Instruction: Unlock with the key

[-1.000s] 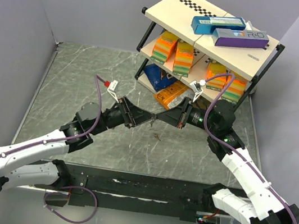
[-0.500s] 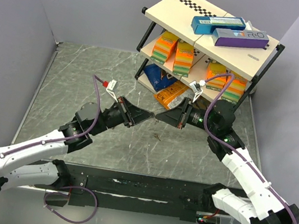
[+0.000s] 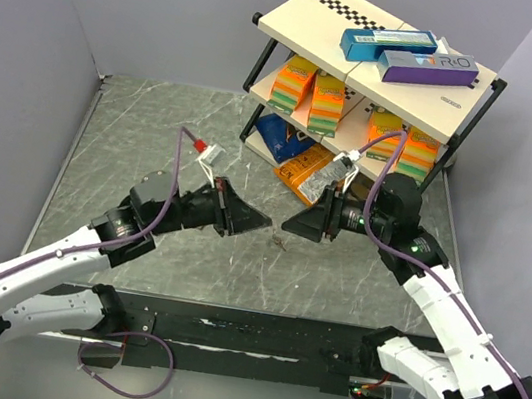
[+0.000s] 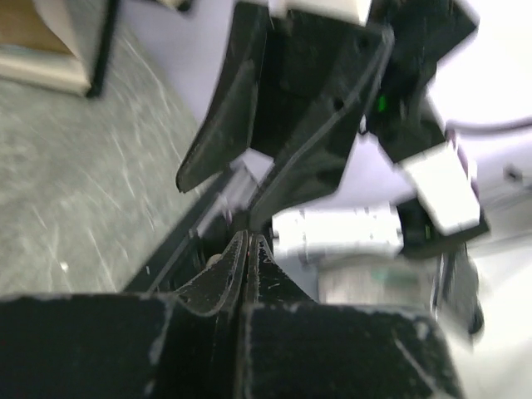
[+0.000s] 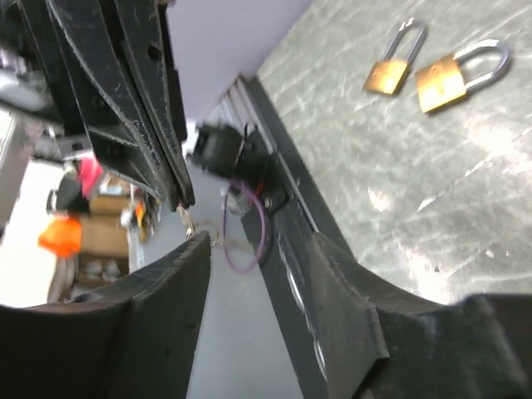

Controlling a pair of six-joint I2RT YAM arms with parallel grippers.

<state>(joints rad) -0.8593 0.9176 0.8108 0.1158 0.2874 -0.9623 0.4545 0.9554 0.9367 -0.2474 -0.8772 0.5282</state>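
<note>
the key [image 5: 188, 218] shows as a thin sliver at the tips of the left gripper [image 3: 264, 223], whose jaws are pressed together on it, above the table [image 3: 134, 138]. the right gripper [image 5: 262, 249] faces it from 3 o'clock, jaws apart, holding nothing. two brass padlocks [image 5: 440, 83] lie side by side on the table, near 9 o'clock of the key in the top view.

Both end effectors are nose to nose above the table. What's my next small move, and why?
Probably ease the right end effector in to the left one's tip and close it there. Its fingers stand open; the left end effector is shut, with a tiny thing at its tip, perhaps the key, too small to be sure. Closing in would let the right arm take it before the left one opens.
</note>
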